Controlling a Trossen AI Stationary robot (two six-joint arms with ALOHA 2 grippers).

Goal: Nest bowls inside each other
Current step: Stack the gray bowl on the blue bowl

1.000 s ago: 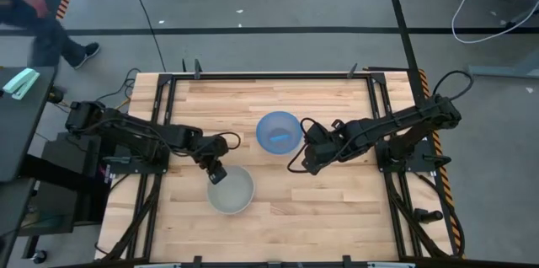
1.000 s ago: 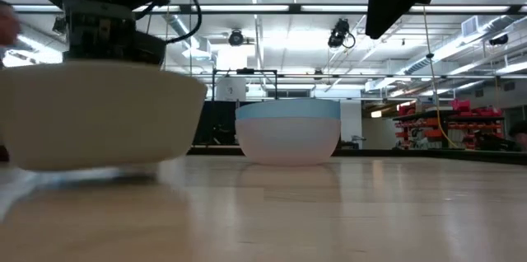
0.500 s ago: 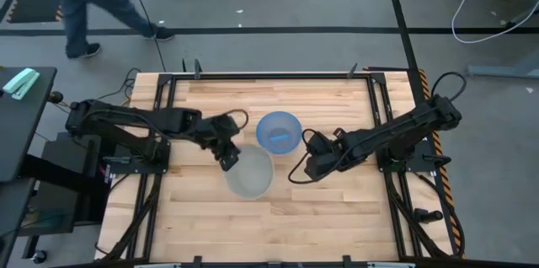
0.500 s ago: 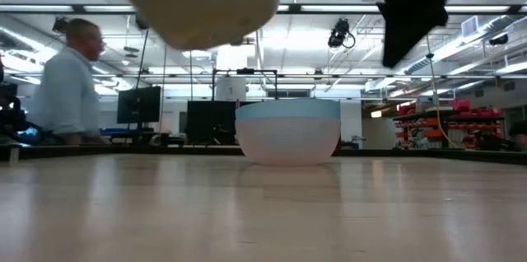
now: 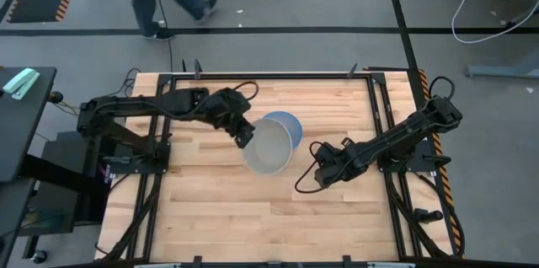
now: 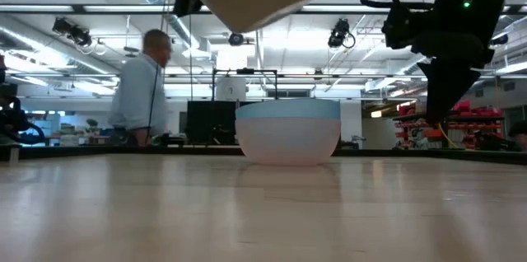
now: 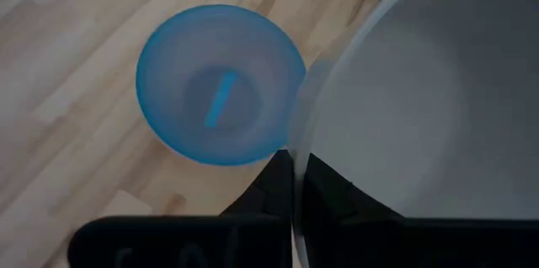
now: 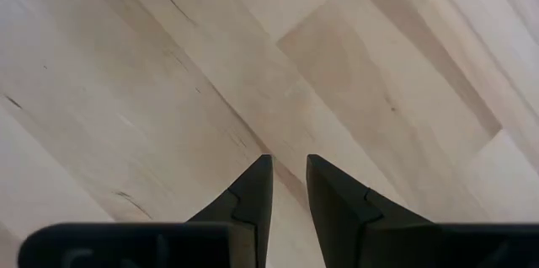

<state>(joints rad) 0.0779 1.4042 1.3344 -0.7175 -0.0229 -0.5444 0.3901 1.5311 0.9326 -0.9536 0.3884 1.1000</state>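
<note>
Above the blue bowl [image 5: 285, 121] the left gripper [image 5: 244, 137] holds the pale grey-white bowl [image 5: 269, 147] in the air — its fingers [image 7: 278, 185] pinch the rim, one inside and one outside. From overhead the grey-white bowl overlaps much of the blue bowl; in the low view it hangs clear above it. The blue bowl stands upright on the wooden table [image 5: 210, 209]. Beside the blue bowl, over bare wood, the right gripper [image 5: 321, 175] hovers — its fingers [image 8: 253, 192] nearly pressed together, pinching nothing. A person [image 6: 140, 89] passes beyond the table.
</note>
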